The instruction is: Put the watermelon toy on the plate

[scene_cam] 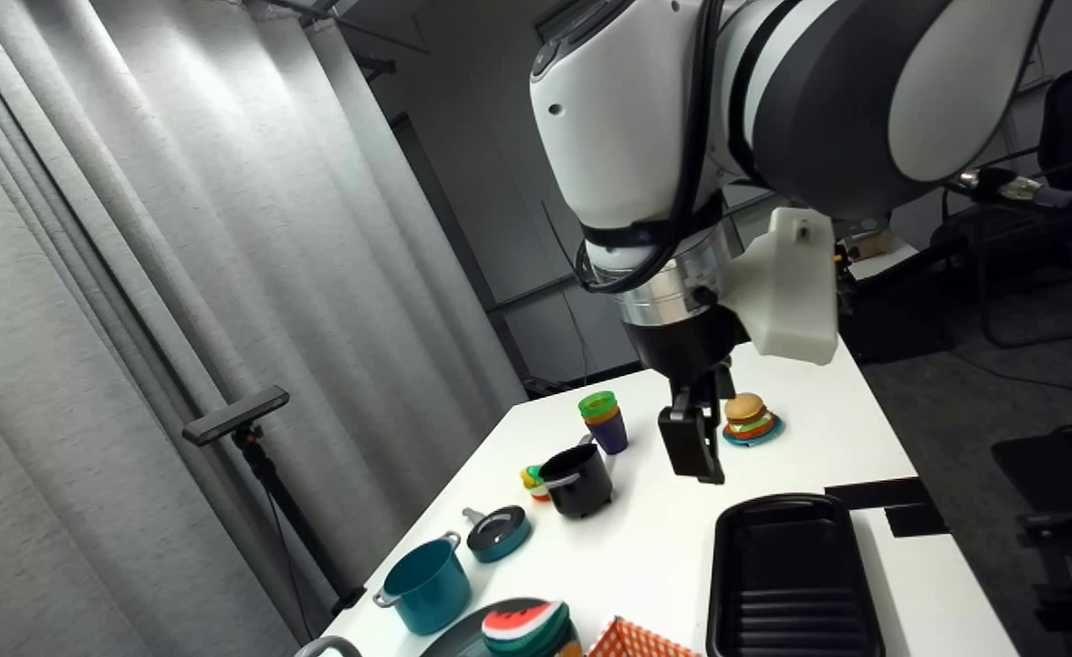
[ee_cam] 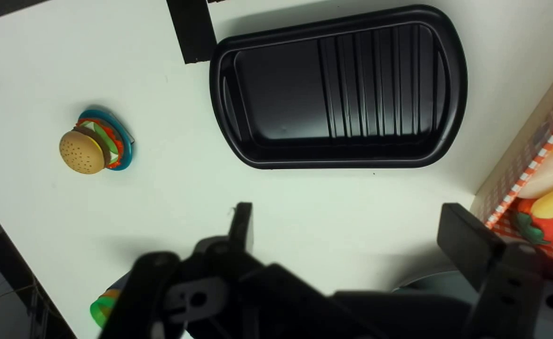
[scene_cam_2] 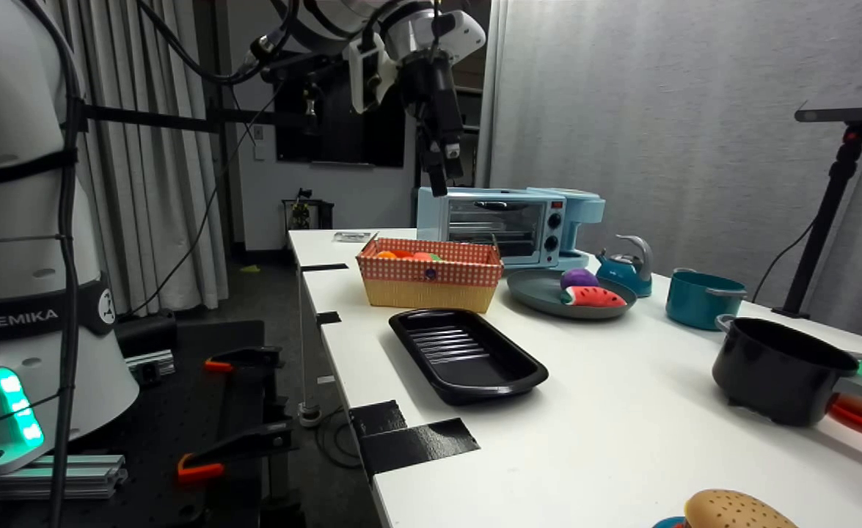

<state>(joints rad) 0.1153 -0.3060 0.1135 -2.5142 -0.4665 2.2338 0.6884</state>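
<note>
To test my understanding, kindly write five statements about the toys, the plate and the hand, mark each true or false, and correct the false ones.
1. The watermelon toy lies on the plate. True.
2. It is the only toy there. False: a purple toy is there too.
3. The hand is open. True.
4. The hand rests on the plate. False: it hangs above the table.
5. The burger toy sits on a small teal dish. True.

Flat white table (scene_cam: 654, 557) bright, near washed out; dark grey floor (scene_cam: 946, 420) dim. Pale sheen on grey fabric curtain (scene_cam: 189, 228). Glare along ridges of black rectangular tray (scene_cam_2: 467, 357). Glowing green light strip (scene_cam_2: 20, 408) overexposed. Wrist view: soft shadows on table, black jointed hand (ee_cam: 351, 230) blurred.
</note>
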